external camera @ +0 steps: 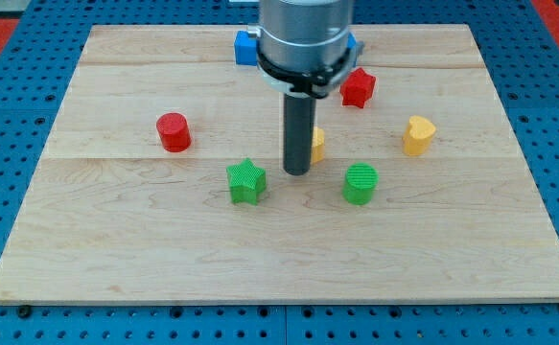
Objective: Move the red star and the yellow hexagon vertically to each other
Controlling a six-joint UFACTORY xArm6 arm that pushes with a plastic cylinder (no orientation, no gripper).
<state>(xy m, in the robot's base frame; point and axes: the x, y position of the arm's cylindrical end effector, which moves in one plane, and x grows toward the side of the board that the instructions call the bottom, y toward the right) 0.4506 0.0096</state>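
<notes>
The red star [358, 87] lies in the upper right part of the wooden board [145, 249]. The yellow hexagon [317, 144] lies below and left of it; the rod hides most of it and only its right edge shows. My tip [297, 172] rests on the board at the hexagon's lower left, between the green star [245, 182] and the green cylinder [361, 183]. I cannot tell whether the tip touches the hexagon.
A red cylinder [174, 131] lies at the left. A yellow heart-shaped block [417, 135] lies at the right. A blue cube [244, 47] at the top is partly hidden by the arm; a sliver of another blue block [353, 43] shows beside the arm.
</notes>
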